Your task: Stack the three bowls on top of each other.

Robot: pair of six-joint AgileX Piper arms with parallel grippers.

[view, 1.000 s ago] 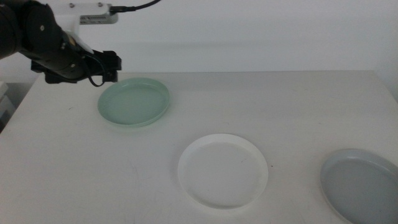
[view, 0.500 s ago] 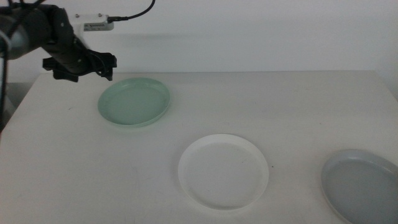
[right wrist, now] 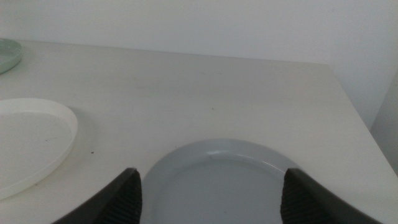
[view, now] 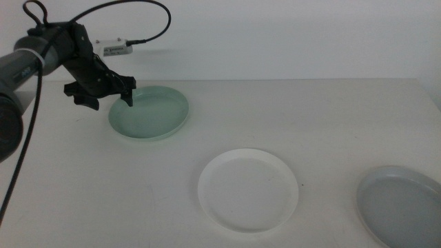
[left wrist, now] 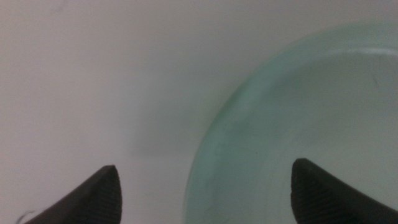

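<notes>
Your left gripper (view: 110,96) is hovering wide open, straddling the far-left rim of the mint green bowl (view: 149,114), one jaw inside and one outside. The white bowl (view: 248,189) is lying nearer you; your right gripper (right wrist: 208,186), open, is waiting just short of the light grey bowl (right wrist: 217,180).

table (view: 331,117): white, matte, wall behind far edge
mint green bowl (view: 149,113): flat on table, far left area
white bowl (view: 248,189): flat on table, near centre, toward front
light grey bowl (view: 400,205): flat on table, front right corner, cut by picture edge
spacing: all three bowls apart, none touching, none stacked
</notes>
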